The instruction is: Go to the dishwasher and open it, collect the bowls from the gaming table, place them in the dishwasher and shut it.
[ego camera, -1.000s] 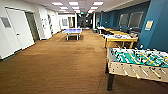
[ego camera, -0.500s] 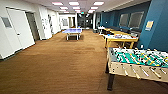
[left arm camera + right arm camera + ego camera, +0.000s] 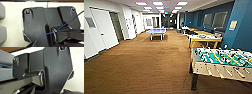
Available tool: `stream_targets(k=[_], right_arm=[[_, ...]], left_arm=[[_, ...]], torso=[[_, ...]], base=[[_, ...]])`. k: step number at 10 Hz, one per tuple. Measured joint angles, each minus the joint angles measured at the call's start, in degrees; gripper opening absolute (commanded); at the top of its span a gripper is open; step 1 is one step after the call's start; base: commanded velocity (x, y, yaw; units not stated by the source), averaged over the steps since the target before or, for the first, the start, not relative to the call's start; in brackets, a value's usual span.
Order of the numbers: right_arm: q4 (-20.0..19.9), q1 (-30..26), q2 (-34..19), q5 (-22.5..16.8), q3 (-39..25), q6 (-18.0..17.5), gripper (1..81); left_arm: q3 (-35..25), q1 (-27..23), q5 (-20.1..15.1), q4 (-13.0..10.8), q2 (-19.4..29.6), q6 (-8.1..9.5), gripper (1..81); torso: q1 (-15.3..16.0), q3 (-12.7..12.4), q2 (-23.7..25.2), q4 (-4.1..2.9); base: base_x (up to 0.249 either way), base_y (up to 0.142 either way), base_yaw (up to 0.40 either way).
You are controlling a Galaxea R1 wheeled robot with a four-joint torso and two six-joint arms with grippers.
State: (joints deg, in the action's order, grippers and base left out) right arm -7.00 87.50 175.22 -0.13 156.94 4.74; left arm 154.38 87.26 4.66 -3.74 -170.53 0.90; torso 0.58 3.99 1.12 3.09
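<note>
I'm driving the carpet toward the bowl pickup; the foosball table (image 3: 224,62) sits near at 3 o'clock, and beyond it at 1 o'clock the gaming table (image 3: 205,38) carries what may be bowls. Next I must steer right to reach it. I cannot tell either gripper's state.

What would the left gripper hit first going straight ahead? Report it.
Most likely the robot's own dark plate, which faces the left wrist camera, with a blue cable crossing before it; depth is unclear.
</note>
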Motion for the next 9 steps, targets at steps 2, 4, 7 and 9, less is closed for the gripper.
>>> stream_targets(k=[2,4,7,9], right_arm=[[0.0,-0.05,0.01,0.11,0.0,0.0,81.1],[0.0,-0.05,0.04,0.09,-0.02,0.0,81.1],[0.0,1.16,0.01,-0.13,-0.02,-0.01,81.1],[0.0,0.09,0.15,-0.07,-0.02,-0.01,81.1]], left_arm=[[0.0,-0.07,0.07,0.0,0.0,0.02,81.1],[0.0,-0.07,0.07,0.0,0.0,0.02,81.1],[0.0,1.07,-0.22,0.0,-0.11,0.22,81.1],[0.0,-0.3,0.02,0.0,-0.09,0.24,81.1]], torso=[[0.0,0.0,0.0,0.0],[0.0,0.0,0.0,0.0],[-0.18,-0.05,0.11,0.0],[-0.09,0.0,0.05,0.0]], base=[[0.0,0.0,0.0],[0.0,0.0,0.0],[0.102,0.0,0.0],[0.122,0.0,0.0]])
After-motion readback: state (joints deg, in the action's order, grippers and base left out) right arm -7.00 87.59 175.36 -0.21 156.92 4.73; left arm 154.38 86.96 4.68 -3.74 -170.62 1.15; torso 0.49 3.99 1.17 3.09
